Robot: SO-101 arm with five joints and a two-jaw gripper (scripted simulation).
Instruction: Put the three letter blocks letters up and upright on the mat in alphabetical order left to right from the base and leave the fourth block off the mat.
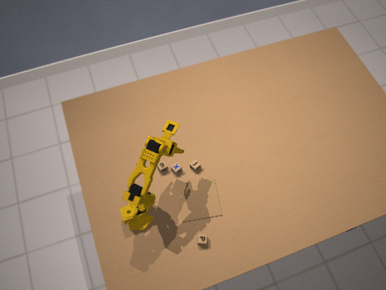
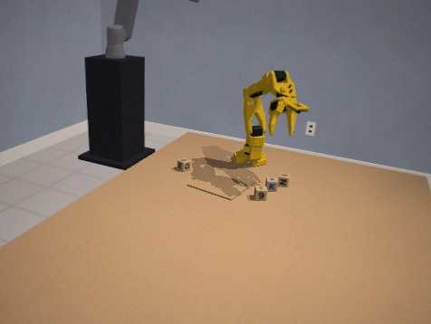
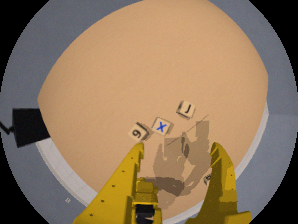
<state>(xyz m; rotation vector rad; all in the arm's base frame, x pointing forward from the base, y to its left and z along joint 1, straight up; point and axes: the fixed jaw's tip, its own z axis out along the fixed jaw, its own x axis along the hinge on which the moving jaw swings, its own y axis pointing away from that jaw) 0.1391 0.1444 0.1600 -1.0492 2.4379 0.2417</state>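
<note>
The J block (image 1: 195, 165) (image 2: 260, 194) (image 3: 186, 108), the blue X block (image 1: 176, 168) (image 2: 272, 185) (image 3: 161, 126) and a block with a digit, 9 or 6, on top (image 1: 162, 166) (image 2: 283, 180) (image 3: 137, 132) lie on the table beside the mat (image 1: 212, 206) (image 2: 215, 190) (image 3: 192, 134). The P block (image 1: 202, 240) (image 2: 184, 165) (image 3: 208, 179) lies off the mat's opposite side, partly hidden in the wrist view. The mat is thin, flat and table-coloured, with no block on it. My gripper (image 1: 181, 151) (image 2: 282, 134) (image 3: 178, 145) is open and empty, high above the table near the digit and X blocks.
The arm's shadow covers part of the mat and the wooden table (image 1: 284, 121) (image 2: 226, 253). The digit block sits close to the X block, with a wider gap from X to J. A black pedestal (image 2: 115, 109) with a grey arm stands beyond the table.
</note>
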